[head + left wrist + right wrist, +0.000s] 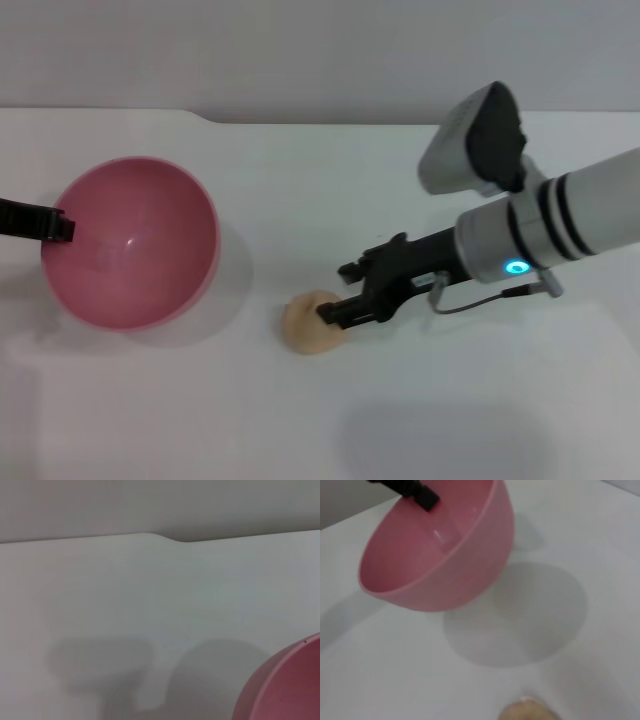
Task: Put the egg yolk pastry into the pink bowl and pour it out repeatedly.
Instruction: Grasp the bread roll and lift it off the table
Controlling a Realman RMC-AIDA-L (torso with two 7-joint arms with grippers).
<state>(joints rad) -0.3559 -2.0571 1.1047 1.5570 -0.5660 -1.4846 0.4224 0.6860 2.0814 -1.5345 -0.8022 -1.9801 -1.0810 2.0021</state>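
Down in the lower middle of the head view sits the egg yolk pastry (pixel 314 322) on the white table (pixel 320 420), and the right gripper (pixel 335 313) is close to it — dark fingers part open above the table, not yet closed on it. Its white arm (pixel 560 225) slants in from the right edge, a blue light glowing on the wrist, and the arm's shadow falls on the table below. Over at the left of the frame, the pink bowl (pixel 130 242) hangs tilted, its mouth facing the camera, nothing inside it; a shadow lies beneath it in the right wrist view, so it is off the table. The left gripper (pixel 62 228) has the bowl by its left rim, a black finger (pixel 422 496) showing inside the wall. Bowl and pastry are well apart. Farthest back, the table edge meets a grey wall (pixel 300 50).
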